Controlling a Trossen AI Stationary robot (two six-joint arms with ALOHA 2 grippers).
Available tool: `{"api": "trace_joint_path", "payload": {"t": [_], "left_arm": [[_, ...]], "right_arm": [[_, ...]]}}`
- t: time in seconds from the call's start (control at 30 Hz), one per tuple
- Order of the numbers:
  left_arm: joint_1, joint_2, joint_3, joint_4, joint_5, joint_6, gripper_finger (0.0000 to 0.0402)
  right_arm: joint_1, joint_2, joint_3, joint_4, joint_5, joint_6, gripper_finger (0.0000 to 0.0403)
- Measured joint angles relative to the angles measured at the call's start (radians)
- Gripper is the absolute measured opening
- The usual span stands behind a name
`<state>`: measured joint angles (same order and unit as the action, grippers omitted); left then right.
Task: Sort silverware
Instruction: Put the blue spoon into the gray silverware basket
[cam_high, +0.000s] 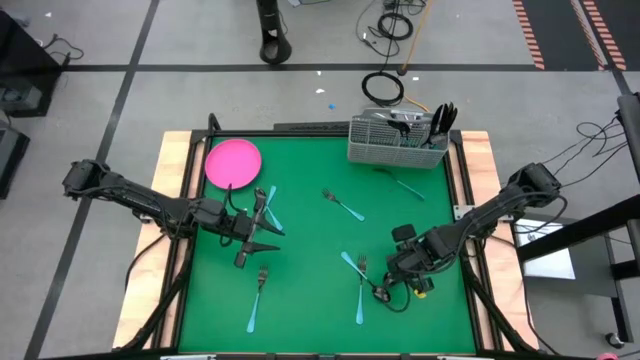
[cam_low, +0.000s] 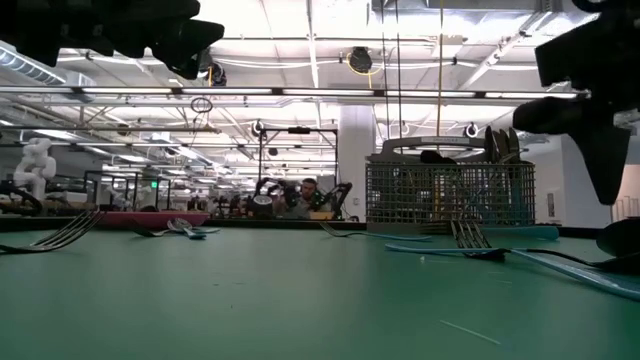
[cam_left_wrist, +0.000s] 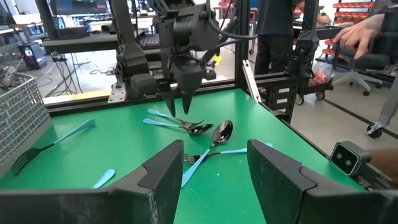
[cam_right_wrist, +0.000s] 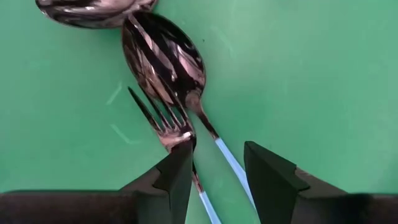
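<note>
Blue-handled silverware lies scattered flat on the green table. My right gripper (cam_high: 388, 282) (cam_right_wrist: 217, 155) is open and points down near the table's right edge. It stands just over a spoon (cam_right_wrist: 163, 59) and a fork (cam_right_wrist: 163, 121). The spoon's blue handle (cam_right_wrist: 231, 163) runs between the fingers, and the fork's neck passes under one fingertip (cam_right_wrist: 179, 163). My left gripper (cam_high: 268, 232) (cam_left_wrist: 214, 155) is open, level and holds nothing, left of centre beside a blue-handled piece (cam_high: 268, 203). In its wrist view, the right gripper (cam_left_wrist: 180, 102) hangs above two spoons (cam_left_wrist: 211, 130).
A silver wire-mesh caddy (cam_high: 398, 140) holding dark utensils stands at the far edge, right of centre. A round pink plate (cam_high: 233, 162) sits at the far left corner. More forks (cam_high: 402, 184) lie at the centre (cam_high: 343, 206), near the caddy and near the front (cam_high: 258, 298). People stand beyond the table.
</note>
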<state>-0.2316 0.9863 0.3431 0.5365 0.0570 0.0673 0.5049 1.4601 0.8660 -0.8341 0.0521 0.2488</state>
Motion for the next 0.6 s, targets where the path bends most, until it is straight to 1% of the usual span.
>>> {"api": "trace_joint_path", "payload": {"t": [0.27,0.43,0.6], "left_arm": [[0.001,0.000,0.000,0.000,-0.001,0.001,0.0180],[0.001,0.000,0.000,0.000,-0.005,0.001,0.0180],[0.001,0.000,0.000,0.000,-0.006,0.017,0.0180]], "right_arm": [[0.000,0.005,-0.076,0.091,0.002,-0.030,0.0136],[-0.001,0.054,-0.086,0.100,0.032,-0.072,0.0136],[-0.002,0.105,-0.082,0.102,0.027,-0.112,0.0132]]}}
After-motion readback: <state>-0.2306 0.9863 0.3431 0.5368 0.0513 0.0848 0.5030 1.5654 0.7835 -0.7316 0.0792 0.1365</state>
